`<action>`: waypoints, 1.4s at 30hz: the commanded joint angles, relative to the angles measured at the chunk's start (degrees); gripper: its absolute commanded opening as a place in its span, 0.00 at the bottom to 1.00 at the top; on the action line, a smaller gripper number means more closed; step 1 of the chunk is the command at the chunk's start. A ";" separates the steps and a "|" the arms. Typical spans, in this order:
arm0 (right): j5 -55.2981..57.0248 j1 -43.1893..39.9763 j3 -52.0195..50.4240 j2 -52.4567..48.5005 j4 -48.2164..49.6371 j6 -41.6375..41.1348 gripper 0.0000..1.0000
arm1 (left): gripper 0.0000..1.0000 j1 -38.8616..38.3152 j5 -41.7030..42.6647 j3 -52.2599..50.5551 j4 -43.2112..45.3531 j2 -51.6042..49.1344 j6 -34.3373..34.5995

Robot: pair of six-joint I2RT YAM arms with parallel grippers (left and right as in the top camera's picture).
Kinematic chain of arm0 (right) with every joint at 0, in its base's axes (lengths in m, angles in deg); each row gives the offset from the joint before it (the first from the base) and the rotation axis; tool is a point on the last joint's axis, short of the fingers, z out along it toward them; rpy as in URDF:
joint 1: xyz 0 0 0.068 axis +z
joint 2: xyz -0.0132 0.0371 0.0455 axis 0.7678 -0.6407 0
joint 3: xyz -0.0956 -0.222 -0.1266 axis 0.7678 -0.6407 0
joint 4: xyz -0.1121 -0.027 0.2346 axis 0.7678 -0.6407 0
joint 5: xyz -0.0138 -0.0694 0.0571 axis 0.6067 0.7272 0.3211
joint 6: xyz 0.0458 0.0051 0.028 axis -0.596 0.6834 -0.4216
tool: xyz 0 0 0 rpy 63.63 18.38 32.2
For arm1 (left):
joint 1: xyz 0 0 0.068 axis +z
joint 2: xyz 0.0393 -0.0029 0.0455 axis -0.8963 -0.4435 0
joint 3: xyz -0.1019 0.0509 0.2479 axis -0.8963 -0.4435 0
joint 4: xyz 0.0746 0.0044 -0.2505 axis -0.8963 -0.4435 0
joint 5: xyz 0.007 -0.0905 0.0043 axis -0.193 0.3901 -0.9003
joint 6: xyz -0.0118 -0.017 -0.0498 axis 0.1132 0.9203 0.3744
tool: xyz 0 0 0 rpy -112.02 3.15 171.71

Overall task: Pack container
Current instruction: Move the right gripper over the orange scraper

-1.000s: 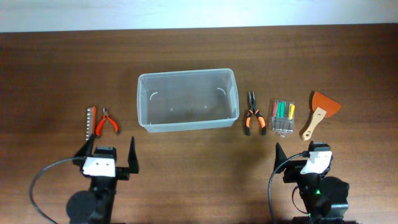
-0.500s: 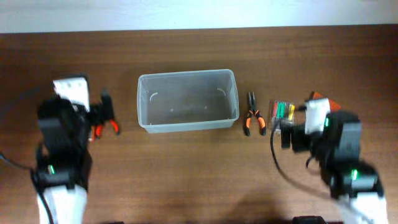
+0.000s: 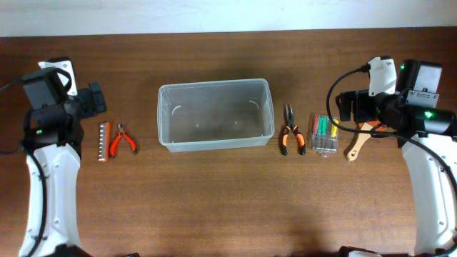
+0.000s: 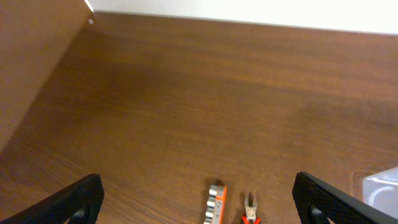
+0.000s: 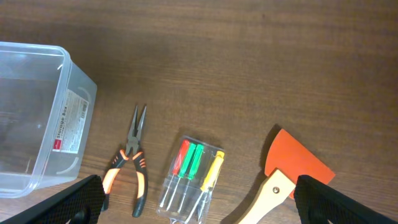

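Note:
The container [image 3: 214, 143], a large clear bin with a rim, stands empty at the table's middle; its end shows in the right wrist view [image 5: 79, 106] and a corner in the left wrist view [image 4: 380, 182]. My left gripper [image 3: 93, 101] is open and empty, raised above a strip of silver sockets [image 3: 104, 141] and small red cutters [image 3: 123, 138]; in the left wrist view the strip [image 4: 215, 202] lies below the gripper [image 4: 202, 200]. My right gripper [image 3: 347, 107] is open and empty, raised above the screwdriver case [image 5: 189, 177].
Right of the bin lie orange-and-black needle-nose pliers [image 3: 291, 131], the small clear case of red, green and yellow screwdrivers [image 3: 325, 133] and a wooden-handled scraper with an orange blade [image 5: 292, 163], partly under my right arm in the overhead view. A white wall borders the table's far edge.
Both arms rose from their rest at the table's front edge and swung back and outward. The left now hangs over the left tools, the right over the right tools. No object moved.

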 commanded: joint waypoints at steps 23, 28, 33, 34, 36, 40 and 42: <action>7.67 -18.23 1.62 -13.84 -7.13 -29.46 0.98 | 0.99 0.31 -0.61 1.18 -2.69 -4.57 -0.92; 8.57 -16.35 1.68 -20.44 -7.17 -29.44 0.98 | 0.99 0.28 -0.63 1.18 -2.69 -4.57 -0.92; 8.94 -15.67 2.91 -25.81 -6.60 -29.44 0.99 | 0.99 0.31 -0.63 1.18 -2.69 -4.57 -0.92; 8.94 -15.67 3.28 -26.58 -6.64 -29.44 0.99 | 0.99 0.31 -0.63 1.18 -2.69 -4.57 -0.92; 8.98 -15.30 4.09 -28.65 -6.56 -29.18 0.98 | 0.99 0.31 -0.63 1.18 -2.69 -4.57 -0.92; 10.38 -12.37 5.53 -30.86 -5.18 -27.74 0.94 | 0.99 0.31 -0.61 1.18 -2.69 -4.57 -0.92; 11.50 -10.86 6.40 -31.21 -4.76 -27.80 0.94 | 0.99 0.28 -0.63 1.18 -2.69 -4.57 -0.92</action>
